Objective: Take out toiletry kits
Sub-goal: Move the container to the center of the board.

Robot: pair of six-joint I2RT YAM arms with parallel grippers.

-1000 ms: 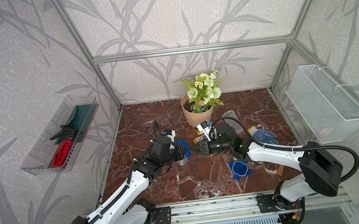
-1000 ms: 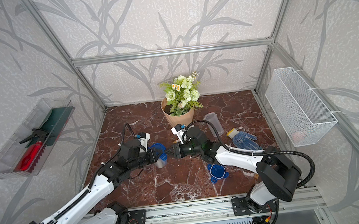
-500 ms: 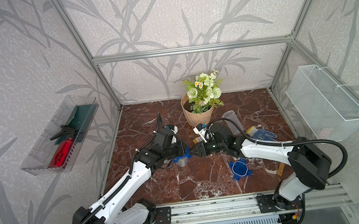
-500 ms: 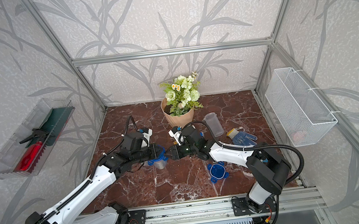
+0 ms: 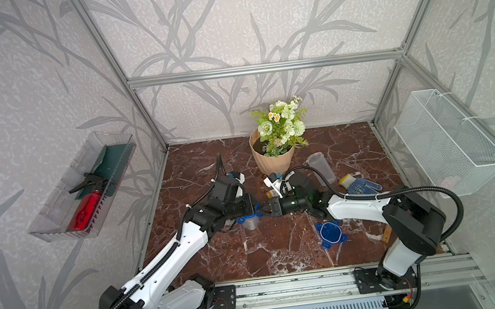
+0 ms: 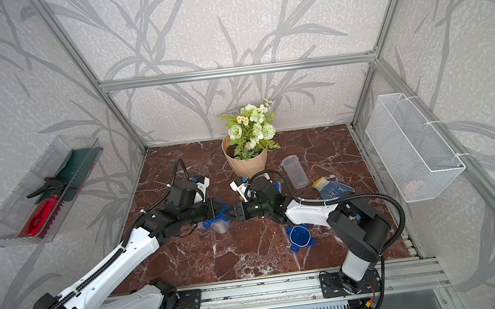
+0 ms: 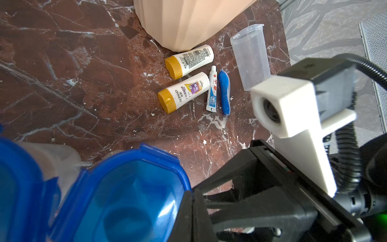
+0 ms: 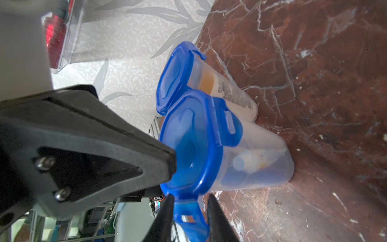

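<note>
This is a robot test cell dressed like a home. An aluminium frame (image 5: 261, 68) holds leaf-patterned wall panels (image 5: 224, 21) around a marble-look tabletop (image 5: 282, 252), and robot arms (image 5: 169, 259) are bolted to a slotted rail (image 5: 286, 287).

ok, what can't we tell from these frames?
- Near jar: right wrist view, cloudy wall blurs the contents; only a pale cap and a blue shape show.
- Right gripper: its fingers straddle the lid clip; pinched or not, unclear.
- Pale lump in the wire basket: both top views, too small, behind mesh.
</note>
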